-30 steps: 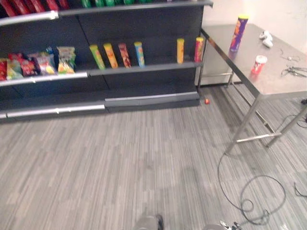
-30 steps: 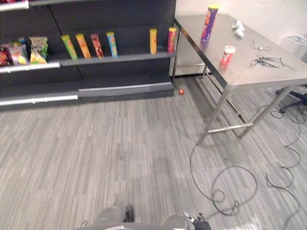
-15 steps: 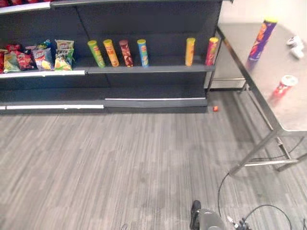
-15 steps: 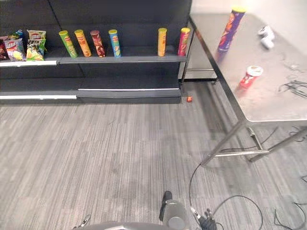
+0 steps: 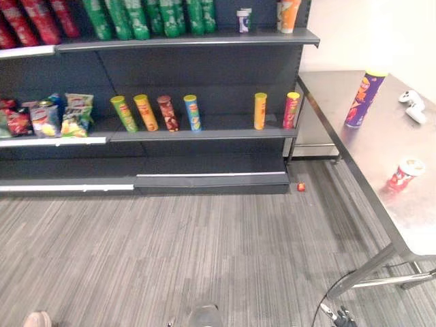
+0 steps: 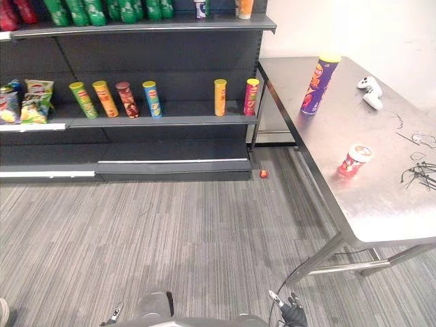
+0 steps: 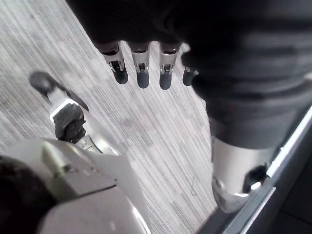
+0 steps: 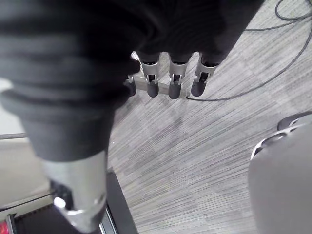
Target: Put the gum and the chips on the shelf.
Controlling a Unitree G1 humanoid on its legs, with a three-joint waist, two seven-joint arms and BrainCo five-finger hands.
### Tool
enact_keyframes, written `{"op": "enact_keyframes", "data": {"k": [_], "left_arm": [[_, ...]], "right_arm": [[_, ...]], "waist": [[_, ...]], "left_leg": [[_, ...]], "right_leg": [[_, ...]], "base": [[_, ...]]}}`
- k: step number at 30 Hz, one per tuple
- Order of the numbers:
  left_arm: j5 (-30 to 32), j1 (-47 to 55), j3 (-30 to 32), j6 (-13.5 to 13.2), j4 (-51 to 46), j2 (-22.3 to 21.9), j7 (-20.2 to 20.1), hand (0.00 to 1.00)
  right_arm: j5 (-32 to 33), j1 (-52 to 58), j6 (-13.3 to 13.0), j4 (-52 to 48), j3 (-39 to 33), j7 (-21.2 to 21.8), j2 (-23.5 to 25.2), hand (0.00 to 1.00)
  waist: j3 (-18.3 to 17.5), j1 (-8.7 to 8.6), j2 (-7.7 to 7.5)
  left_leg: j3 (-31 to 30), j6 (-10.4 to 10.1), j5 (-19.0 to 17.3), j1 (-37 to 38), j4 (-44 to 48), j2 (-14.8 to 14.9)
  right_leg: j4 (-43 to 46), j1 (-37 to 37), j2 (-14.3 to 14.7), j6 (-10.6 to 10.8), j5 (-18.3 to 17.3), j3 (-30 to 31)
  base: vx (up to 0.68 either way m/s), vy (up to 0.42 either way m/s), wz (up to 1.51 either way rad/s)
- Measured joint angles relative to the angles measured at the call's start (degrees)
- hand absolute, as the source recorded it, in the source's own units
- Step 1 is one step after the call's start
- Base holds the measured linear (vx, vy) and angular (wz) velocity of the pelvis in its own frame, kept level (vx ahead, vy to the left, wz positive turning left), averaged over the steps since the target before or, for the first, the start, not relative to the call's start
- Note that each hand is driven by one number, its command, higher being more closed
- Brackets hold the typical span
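The left hand (image 7: 141, 73) and right hand (image 8: 174, 80) are seen hanging over the floor (image 6: 191, 231), fingers straight and relaxed, nothing held. On the tabletop (image 6: 381, 204) the chips tube (image 6: 315, 85) is stood upright near the edge facing the shelf (image 6: 163, 121); the gum tub (image 6: 354, 161) is set nearer, further in. A bare gap is left on the shelf between the blue tube (image 6: 152, 99) and the yellow tube (image 6: 220, 97). Tangled wire (image 6: 419, 172) is shown in the right eye view at the tabletop's right.

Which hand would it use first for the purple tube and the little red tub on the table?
Probably the right. The table stands on the robot's right side, with the purple tube and red tub on it. Left hand and right hand both hang open and empty over the floor.
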Motion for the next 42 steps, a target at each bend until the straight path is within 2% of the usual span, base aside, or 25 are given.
{"op": "enact_keyframes", "data": {"k": [1, 2, 3, 4, 5, 6, 7, 9, 11, 14, 16, 17, 18, 19, 20, 22, 23, 25, 31, 34, 36, 38, 40, 41, 42], "left_arm": [[-0.6, 0.0, -0.5, -0.6, 0.0, 0.4, 0.6, 0.00], [-0.6, 0.0, -0.7, -0.8, 0.0, 0.4, 1.1, 0.00], [-0.4, 0.1, -1.1, -1.7, 0.0, 0.4, 2.6, 0.00], [-0.2, 0.7, -1.4, -2.6, 0.2, 0.3, 3.4, 0.00], [-0.3, 0.9, -1.4, -2.8, 0.2, 0.7, 3.6, 0.00], [-0.2, 0.8, -1.7, -3.3, 0.3, 2.2, 3.7, 0.00], [0.0, 0.2, -2.1, -3.7, 0.4, 3.2, 3.6, 0.00], [0.3, -0.5, -3.0, -3.8, 1.4, 3.9, 3.3, 0.00], [1.7, -0.7, -3.3, -3.8, 3.1, 4.5, 3.3, 0.00], [7.1, 0.1, -10.9, -3.7, 5.4, 6.6, 2.2, 0.00], [9.5, 0.1, -13.8, -3.7, 5.6, 7.6, 1.4, 0.00], [10.6, 0.0, -15.5, -3.4, 5.6, 7.6, 0.9, 0.00], [10.7, -0.1, -16.3, -2.9, 5.6, 7.7, 0.8, 0.00], [10.6, -0.1, -16.5, -2.5, 5.7, 7.9, 0.9, 0.00], [10.5, -0.1, -16.5, -2.5, 5.7, 8.0, 0.9, 0.00], [10.5, -1.1, -17.1, -2.1, 6.9, 7.7, 0.1, 0.00], [10.5, -1.6, -17.2, -1.8, 6.9, 8.0, -0.1, 0.00], [10.5, -3.4, -17.7, -0.9, 6.9, 9.6, -0.4, 0.00], [10.5, -3.2, -16.5, -0.5, 6.7, 7.6, -0.4, 0.00], [10.5, -2.9, -15.0, -0.5, 5.3, 7.4, -0.6, 0.00], [10.5, -2.7, -12.6, -0.3, 3.7, 7.5, -0.6, 0.00], [10.3, -2.7, -10.8, 0.1, 2.8, 7.2, -1.5, 0.00], [10.1, -2.7, -8.3, 0.1, 2.1, 5.8, -2.7, 0.00], [8.5, -2.7, -6.5, 0.1, 1.6, 3.8, -2.8, 0.00], [7.9, -1.5, -5.1, 0.1, 2.0, 1.6, -2.8, 0.00]], "right_arm": [[0.0, -0.1, 0.0, 0.0, -0.3, 0.1, 0.7, 0.00], [0.0, 0.0, 0.0, 0.0, -0.3, 0.2, 0.8, 0.00], [0.0, 0.2, 0.0, 0.0, -0.5, 0.8, 0.9, 0.00], [0.0, 0.2, 0.1, 0.1, -0.3, 1.1, 1.3, 0.00], [0.1, 0.1, 0.1, 0.5, -0.3, 1.4, 1.7, 0.00], [0.0, -0.4, 0.2, 1.0, -0.3, 2.0, 3.7, 0.00], [-0.2, -0.8, 0.0, 1.0, -0.4, 2.5, 5.2, 0.00], [-0.6, -1.9, 0.0, 2.5, -1.3, 2.8, 5.2, 0.00], [-0.6, -3.0, 0.0, 5.1, -2.5, 2.7, 5.2, 0.00], [0.1, -3.2, -0.4, 5.5, -4.6, 1.8, 4.8, 0.00], [1.6, -3.3, -0.5, 5.4, -6.0, 1.1, 4.1, 0.00], [1.8, -3.4, -0.6, 5.7, -7.0, 0.9, 3.5, 0.00], [1.9, -3.6, -0.7, 5.8, -7.4, 0.8, 2.6, 0.00], [1.9, -3.7, -1.3, 5.7, -6.9, 1.0, 2.2, 0.00], [1.9, -3.9, -1.7, 5.7, -6.6, 1.0, 2.0, 0.00], [1.9, -4.1, -1.9, 5.7, -6.7, 1.2, 1.3, 0.00], [1.8, -4.7, -1.8, 5.7, -6.2, 1.5, 1.2, 0.00], [1.8, -5.8, -1.7, 6.4, -4.5, 2.1, 2.0, 0.00], [1.6, -3.3, -2.0, 6.7, -4.6, 2.1, 1.0, 0.00], [1.1, -3.2, -2.6, 6.6, -4.7, 2.1, 1.2, 0.00], [0.3, -3.0, -2.7, 5.8, -5.1, 1.8, 2.2, 0.00], [0.0, -2.7, -2.7, 4.4, -5.1, 1.7, 2.4, 0.00], [-0.2, -2.3, -2.7, 3.4, -4.8, 1.6, 1.7, 0.00], [-0.3, -2.0, -2.6, 2.6, -4.2, 1.5, 0.3, 0.00], [-0.1, -1.9, -2.4, 2.2, -4.0, 1.2, -0.9, 0.00]], "waist": [[0.0, 0.30, -0.95], [-0.1, 0.37, -1.01], [-0.1, 0.75, -0.99], [-0.4, 1.22, -0.91], [-0.5, 1.17, -1.11], [-1.0, 0.26, -3.67], [-1.1, 0.12, -4.82], [-1.1, 0.19, -4.92], [-1.5, 0.29, -5.53], [-1.7, -0.84, -3.78], [-1.2, -1.26, -3.84], [-0.9, -1.80, -2.51], [-0.8, -2.20, -1.48], [-0.6, -2.45, -1.63], [-0.3, -2.26, -2.13], [-0.9, -2.26, 0.53], [-0.5, -2.29, 0.29], [1.4, -2.37, -1.83], [2.0, -3.90, -0.46], [2.2, -3.79, -1.02], [2.2, -3.65, -2.33], [2.2, -3.81, -2.45], [2.1, -3.79, -0.77], [2.0, -3.45, 0.89], [0.5, -3.45, 4.44]], "left_leg": [[1.1, 1.1, 1.0, 1.2, -16.0, -1.5], [1.0, 1.1, 1.7, 1.6, -19.2, -1.8], [0.7, 1.8, 5.1, 3.5, -31.9, -1.6], [1.2, 0.4, 10.0, 4.5, -34.7, -1.4], [1.2, -0.1, 12.8, 4.7, -34.3, -2.2], [1.8, 0.0, 10.9, 4.4, -32.2, -3.3], [2.0, -0.3, 8.2, 3.6, -29.4, -3.3], [0.9, -0.6, 4.1, 3.3, -24.4, -3.9], [0.9, 1.1, 3.6, 5.7, -22.4, -5.3], [1.7, 1.3, 3.6, 12.1, -23.2, -6.0], [3.8, 1.2, 3.1, 18.1, -28.6, -7.2], [5.9, 2.1, 1.4, 22.3, -32.9, -7.4], [8.6, 2.3, 1.4, 24.5, -34.9, -7.6], [11.9, 2.3, 1.5, 25.6, -35.7, -7.2], [13.4, 2.3, 1.5, 26.2, -36.2, -7.3], [13.6, 1.3, 2.8, 27.3, -40.5, -6.6], [14.3, 1.0, 3.6, 26.6, -41.6, -5.8], [17.7, 0.5, 5.1, 26.7, -43.3, -4.8], [21.0, -1.0, 7.3, 31.2, -49.0, -5.6], [21.6, -1.1, 7.3, 30.8, -47.9, -6.1], [21.3, -3.2, 5.8, 27.2, -39.6, -4.8], [21.0, -5.1, 4.4, 23.3, -29.6, -2.1], [19.7, -5.6, 3.2, 17.7, -15.9, 3.1], [17.6, -4.7, 4.5, 15.1, -8.9, 6.0], [14.8, -3.3, 6.2, 13.4, -6.5, 8.4]], "right_leg": [[-0.4, 1.7, -2.1, 0.9, -0.2, 1.7], [-0.4, 2.0, -2.5, 1.1, -0.3, 2.1], [-0.6, 3.0, -3.3, 2.0, -0.9, 3.5], [-0.9, 4.2, -4.1, 4.1, -3.0, 5.9], [-1.2, 4.7, -4.7, 4.1, -3.6, 7.5], [-1.2, 4.8, -5.4, 3.6, -3.6, 11.4], [-0.8, 3.8, -4.8, 2.3, -2.0, 14.3], [0.1, 3.9, -4.8, 2.9, 0.6, 18.4], [2.8, 4.0, -6.0, 3.1, 1.7, 22.0], [13.7, 0.6, -6.8, 3.2, 8.0, 24.2], [23.9, -5.0, -9.2, 3.2, 14.2, 21.1], [28.8, -8.2, -11.8, 3.3, 18.7, 17.5], [32.2, -10.5, -13.8, 2.5, 18.3, 14.8], [32.3, -14.0, -14.8, 2.1, 13.4, 9.5], [30.0, -15.3, -14.7, 2.0, 13.6, 6.1], [22.1, -14.9, -13.3, 3.1, 12.7, 0.0], [17.1, -14.5, -11.9, 4.1, 11.8, -2.5], [6.5, -11.4, -9.9, 5.0, 11.4, -9.2], [-0.2, -8.7, -8.5, 4.9, 11.4, -13.0], [-1.6, -8.7, -9.0, 4.8, 11.2, -13.2], [-3.6, -8.6, -9.6, 4.0, 9.9, -14.0], [-3.6, -8.6, -9.6, 4.4, 9.3, -13.8], [-3.5, -8.6, -8.3, 4.3, 9.3, -13.6], [-4.1, -8.4, -6.6, 4.3, 9.3, -12.5], [-6.6, -6.8, -3.2, 3.4, 9.5, -12.1]], "base": [[0.46, 0.232, -0.58], [0.36, 0.220, -0.71], [0.42, 0.372, -0.76], [0.41, 0.359, -0.78], [0.48, 0.396, -0.49], [0.35, 0.228, -0.23], [0.33, 0.218, -0.21], [0.31, 0.266, -0.39], [0.32, 0.253, -0.63], [0.24, 0.125, -0.79], [0.18, 0.112, -0.93], [0.12, 0.103, -0.89], [0.13, 0.137, -1.23], [0.06, 0.101, -1.21], [0.04, 0.088, -1.35], [0.12, 0.086, -1.31], [0.13, 0.006, -1.35], [0.04, -0.103, -1.20], [0.01, -0.059, -0.42], [-0.08, -0.003, -0.20], [-0.12, -0.062, -0.18], [-0.15, -0.073, -0.23], [-0.11, -0.034, -0.42], [0.03, -0.052, -0.83], [0.09, -0.064, -0.97]]}}
